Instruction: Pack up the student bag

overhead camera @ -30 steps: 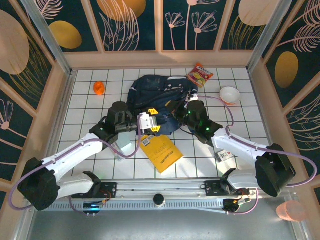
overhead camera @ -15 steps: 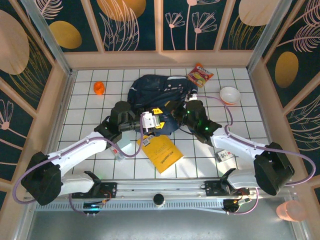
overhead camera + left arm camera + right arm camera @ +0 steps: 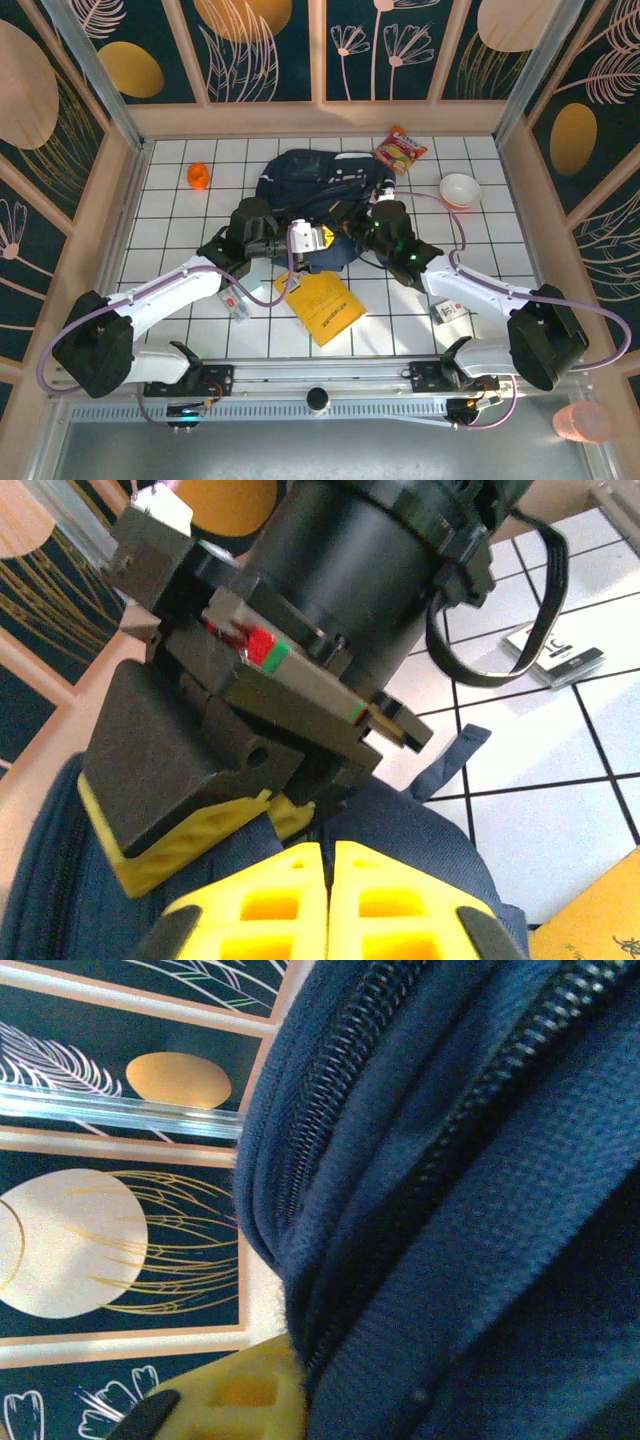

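Packing appears barely begun: the large navy-blue fabric student bag (image 3: 315,178) lies on the white tiled table (image 3: 200,215), with the left gripper (image 3: 326,865) fully closed and the right gripper (image 3: 350,214), slightly open, at its near edge, and a flat yellow paper envelope (image 3: 322,305) lying unpacked beside it.

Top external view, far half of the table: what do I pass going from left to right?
Orange object → student bag → snack packet → white bowl.
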Available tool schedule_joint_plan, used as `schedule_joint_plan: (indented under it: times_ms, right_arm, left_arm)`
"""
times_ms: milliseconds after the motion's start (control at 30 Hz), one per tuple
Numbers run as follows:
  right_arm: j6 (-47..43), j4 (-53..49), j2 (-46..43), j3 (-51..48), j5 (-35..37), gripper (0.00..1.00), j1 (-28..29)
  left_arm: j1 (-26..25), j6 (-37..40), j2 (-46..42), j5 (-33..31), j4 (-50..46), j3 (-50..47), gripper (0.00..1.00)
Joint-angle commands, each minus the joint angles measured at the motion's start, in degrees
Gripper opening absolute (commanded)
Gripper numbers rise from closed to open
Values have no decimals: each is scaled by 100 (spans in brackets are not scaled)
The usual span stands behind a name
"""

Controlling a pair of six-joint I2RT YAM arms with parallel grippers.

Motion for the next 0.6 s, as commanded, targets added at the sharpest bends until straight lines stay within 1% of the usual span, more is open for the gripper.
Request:
schedule_joint_plan:
  times_ms: [0, 33, 100, 300, 400, 467, 567]
  right_arm:
    - [70, 543, -185, 140, 266, 25, -7]
    - [101, 577, -209, 98, 241, 28, -24]
    - [149, 624, -245, 25, 181, 30, -88]
    - [242, 728, -384, -243, -111, 29, -386]
    - [267, 773, -458, -377, -196, 17, -546]
    - [271, 865, -504, -450, -267, 9, -622]
    - [249, 911, -607, -488, -348, 3, -716]
  left_arm:
    - [-53, 24, -67, 718, -256, 146, 0]
    - [-43, 38, -95, 769, -315, 143, 0]
    - [-52, 62, -157, 838, -416, 112, 0]
    - [-53, 332, -411, 853, -710, 22, 0]
    - [-40, 159, -548, 602, -652, -31, 0]
    - [-41, -87, -621, 253, -602, -88, 0]
    - [-42, -427, -807, -244, -321, -405, 0]
